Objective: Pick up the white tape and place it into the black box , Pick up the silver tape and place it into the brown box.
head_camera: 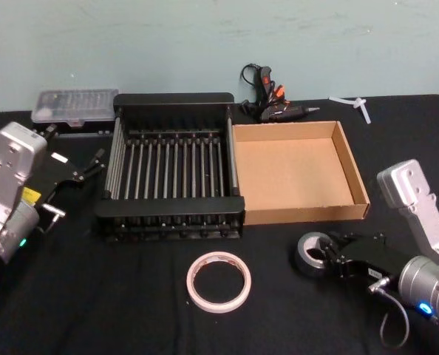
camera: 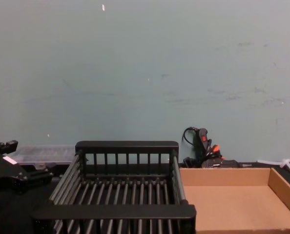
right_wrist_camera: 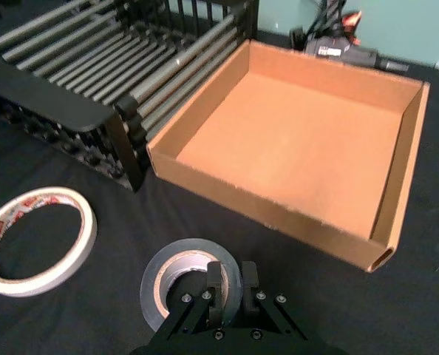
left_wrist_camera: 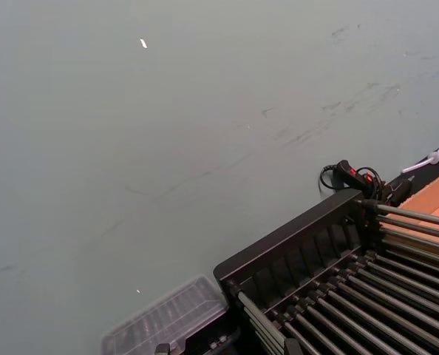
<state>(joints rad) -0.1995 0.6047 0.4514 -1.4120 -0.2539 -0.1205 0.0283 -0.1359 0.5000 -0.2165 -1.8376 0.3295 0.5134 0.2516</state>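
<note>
The silver tape (head_camera: 310,254) is held tilted up off the black cloth in front of the brown box (head_camera: 351,174). My right gripper (head_camera: 327,256) is shut on the roll's near wall, one finger inside the pale core and one outside; the right wrist view shows the gripper (right_wrist_camera: 232,279) pinching the silver tape (right_wrist_camera: 177,268). The white tape (head_camera: 219,281) lies flat to its left, in front of the black box (head_camera: 174,99), and appears again as the white tape (right_wrist_camera: 35,239) by the crate's corner. Neither box holds anything. My left gripper (head_camera: 92,164) is parked open, left of the black box.
A clear plastic case (head_camera: 73,106) sits at the back left. A glue gun with its cord (head_camera: 273,102) lies behind the brown box, and a white plastic piece (head_camera: 356,103) at the back right. Black cloth covers the table up to a pale green wall.
</note>
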